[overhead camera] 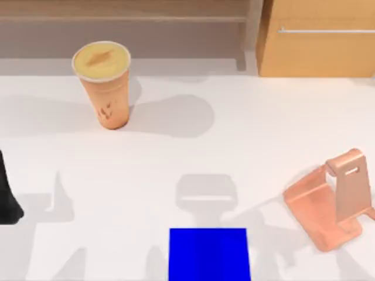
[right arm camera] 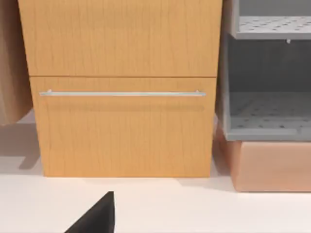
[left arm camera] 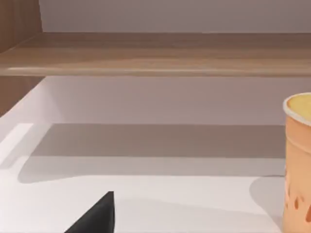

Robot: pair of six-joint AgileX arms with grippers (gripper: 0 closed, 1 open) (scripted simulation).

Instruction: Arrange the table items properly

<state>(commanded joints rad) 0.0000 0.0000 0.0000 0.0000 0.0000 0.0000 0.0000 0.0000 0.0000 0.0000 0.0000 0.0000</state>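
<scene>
The cup stands upright far left on the counter, nearer our left arm at the left edge. We cannot tell either hand's state.

Table centre open between cup, stand, mat.

Bright, even light; soft grey shadows on the table, perhaps slightly blurred.

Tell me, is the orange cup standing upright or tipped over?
Upright. The orange cup stands on its base on the table, its yellowish top facing up.
</scene>
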